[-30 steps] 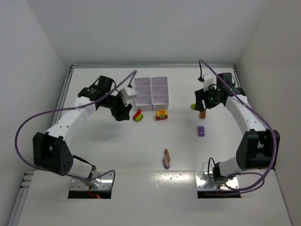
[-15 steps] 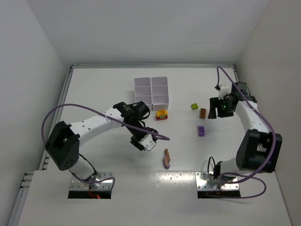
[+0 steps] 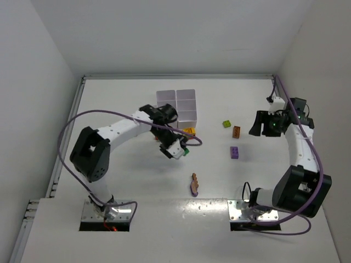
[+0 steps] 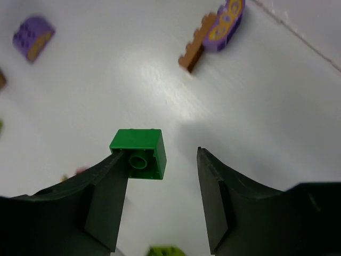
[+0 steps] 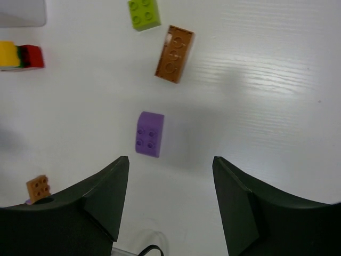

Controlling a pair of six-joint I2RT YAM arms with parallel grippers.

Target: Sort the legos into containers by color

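Left gripper held parted, green brick touched by one finger only, white tray set toward the table far edge, lime brick, orange brick, purple brick scattered nearer its right edge, right gripper spread wide, nothing gripped.

Each arm, the left arm and the right arm, is built of white link housings joined by bulky black joint modules. A purple cable loops outside each arm from the base to the wrist behind the hand. Bare metal base plates carry the arms. A green indicator lamp glows just behind the right hand. The left gripper and the right gripper have matte black, wedge-shaped fingers with flat inner faces.
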